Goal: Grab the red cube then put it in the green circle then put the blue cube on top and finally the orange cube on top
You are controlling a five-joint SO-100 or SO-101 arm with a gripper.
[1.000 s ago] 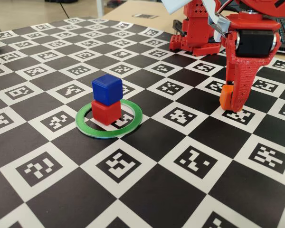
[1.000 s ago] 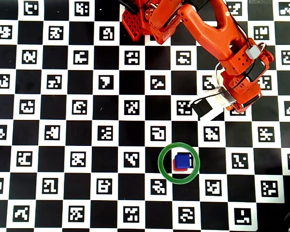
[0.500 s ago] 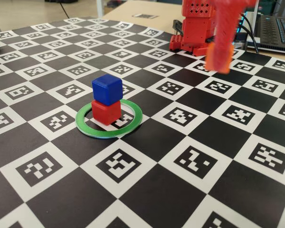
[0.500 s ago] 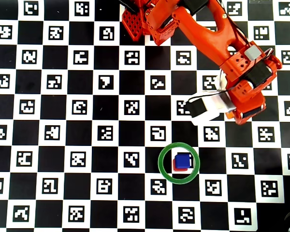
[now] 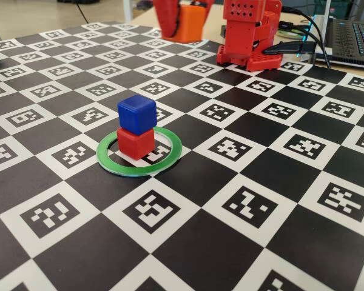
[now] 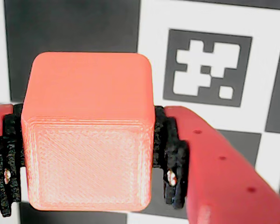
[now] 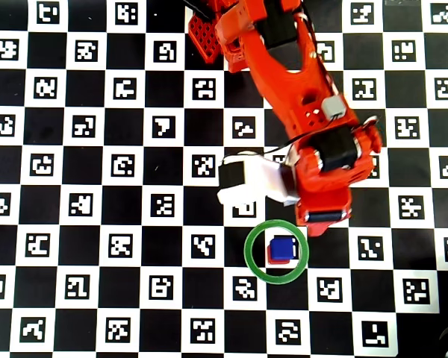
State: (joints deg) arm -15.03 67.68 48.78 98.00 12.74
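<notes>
Above the checkered board, gripper (image 6: pixel 86 154) clamps orange cube (image 6: pixel 88 140) squarely, flat faces level | blue cube (image 5: pixel 136 113) sits upright atop red cube (image 5: pixel 135 143) inside green circle (image 5: pixel 167 156)

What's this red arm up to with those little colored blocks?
It is stacking cubes. The red cube sits inside the green circle with the blue cube on top. The gripper is shut on the orange cube and holds it in the air, near the stack in the overhead view.
</notes>
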